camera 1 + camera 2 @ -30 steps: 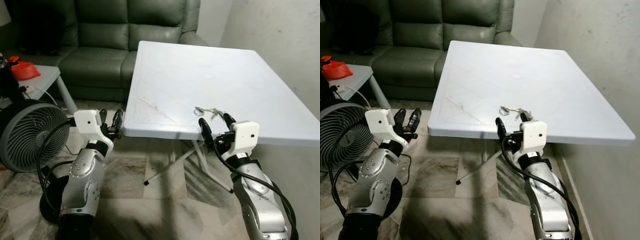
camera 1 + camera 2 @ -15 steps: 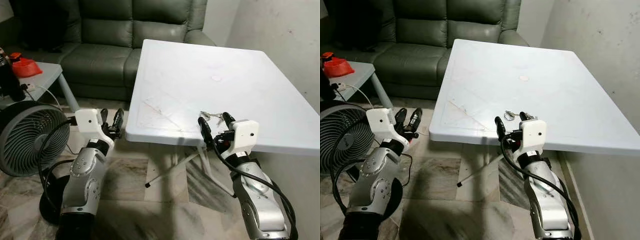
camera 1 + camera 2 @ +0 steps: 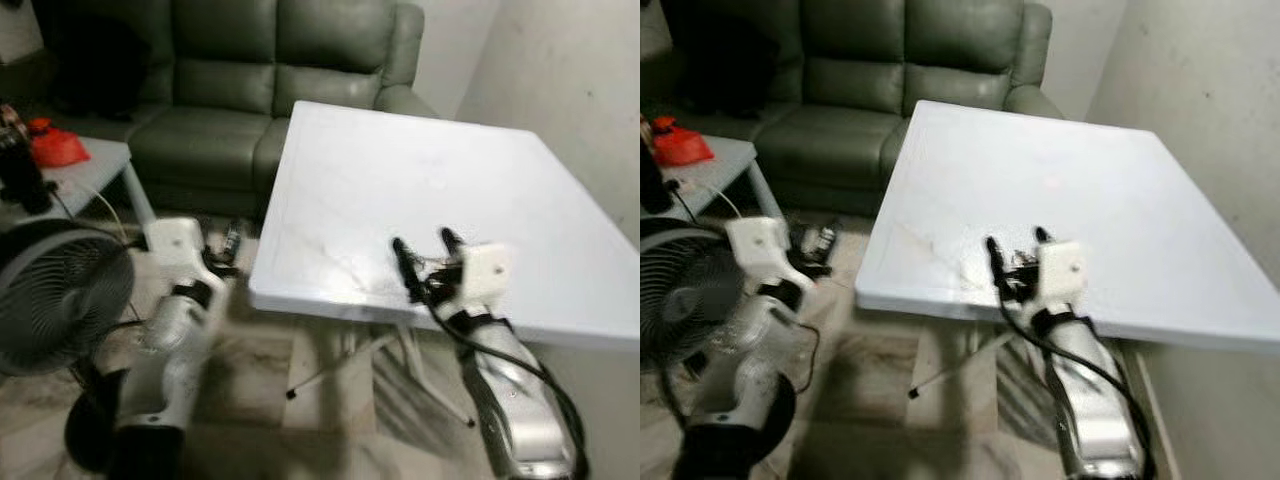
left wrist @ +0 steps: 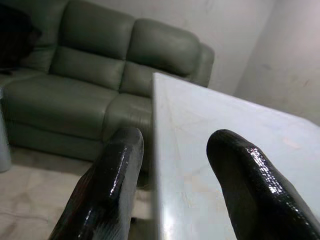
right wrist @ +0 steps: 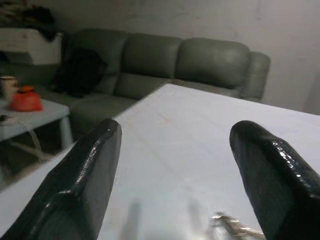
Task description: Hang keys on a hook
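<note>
The keys (image 5: 234, 226) lie on the white table (image 3: 480, 180), close to its near edge. The right gripper (image 3: 428, 258) is well above the table with its two black fingers spread wide, and it holds nothing. In the right wrist view the keys sit just ahead of the gripper, nearer to one finger than to the other. They look like a thin bunch stretched out sideways across the way the fingers point, but the pictures are blurry, so that is only my best guess. The next move should be a reach forward and down so the fingers close around the bunch. The right arm is much nearer to the keys. The left gripper (image 4: 175, 185) is also spread open and empty, off by the table's left corner, well apart from the keys. I count one bunch of keys, two tables, one green sofa (image 3: 270, 70) and one fan (image 3: 50, 310). I cannot make out a hook anywhere
</note>
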Robot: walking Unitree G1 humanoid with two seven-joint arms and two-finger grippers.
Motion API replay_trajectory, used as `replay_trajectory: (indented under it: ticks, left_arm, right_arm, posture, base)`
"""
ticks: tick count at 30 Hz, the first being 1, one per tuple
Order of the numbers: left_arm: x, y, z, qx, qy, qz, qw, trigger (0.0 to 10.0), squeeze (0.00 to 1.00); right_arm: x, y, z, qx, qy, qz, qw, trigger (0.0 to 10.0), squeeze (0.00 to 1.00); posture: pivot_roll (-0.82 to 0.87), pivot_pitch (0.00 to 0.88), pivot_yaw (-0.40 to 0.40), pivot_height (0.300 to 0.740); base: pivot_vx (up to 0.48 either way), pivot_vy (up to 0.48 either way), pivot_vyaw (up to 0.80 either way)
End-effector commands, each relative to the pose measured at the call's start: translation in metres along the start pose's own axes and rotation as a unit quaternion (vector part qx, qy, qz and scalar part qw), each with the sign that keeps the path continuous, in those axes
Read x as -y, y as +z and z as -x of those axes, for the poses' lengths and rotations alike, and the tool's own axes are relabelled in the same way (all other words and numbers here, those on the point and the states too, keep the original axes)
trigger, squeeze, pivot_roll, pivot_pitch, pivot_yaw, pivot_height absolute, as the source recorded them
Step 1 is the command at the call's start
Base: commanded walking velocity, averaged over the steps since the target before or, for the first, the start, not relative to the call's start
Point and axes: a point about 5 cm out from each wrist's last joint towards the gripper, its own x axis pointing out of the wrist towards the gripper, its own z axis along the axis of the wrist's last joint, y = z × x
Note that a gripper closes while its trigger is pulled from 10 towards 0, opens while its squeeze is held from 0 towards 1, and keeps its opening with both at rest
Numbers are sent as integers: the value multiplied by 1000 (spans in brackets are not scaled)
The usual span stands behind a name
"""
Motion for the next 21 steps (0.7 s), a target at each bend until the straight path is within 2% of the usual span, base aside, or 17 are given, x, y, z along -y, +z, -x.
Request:
replay_trajectory:
  ticks: [1,7,10,16,18,21]
  left_arm:
    - [15,2,-5,4,-25,6,1000,10000,0]
    - [15,0,-6,0,-16,2,1000,10000,0]
    - [16,-1,-5,9,-6,-6,1000,10000,0]
    - [21,-5,-2,4,-14,0,1000,10000,0]
    - [24,-8,0,7,-24,-14,1000,10000,0]
    - [28,-10,2,7,-35,-13,999,10000,0]
  right_arm:
    - [9,1,5,-3,-17,5,1000,10000,0]
    - [10,1,6,-4,-14,8,1000,10000,0]
    - [11,0,6,-7,-11,9,1000,10000,0]
    - [10,-2,7,-15,2,12,1000,10000,0]
    - [8,-2,5,-19,13,18,1000,10000,0]
    - [8,-2,5,-22,21,22,999,10000,0]
  posture:
    - [-74,5,-65,740]
    - [-79,5,-66,740]
    - [-80,5,-73,740]
    - [-79,4,-83,740]
    - [-78,3,-87,740]
    - [-78,2,-95,740]
  base:
    - [480,0,0]
    - [418,0,0]
    - [0,0,0]
    - [0,0,0]
    - [0,0,0]
    - [0,0,0]
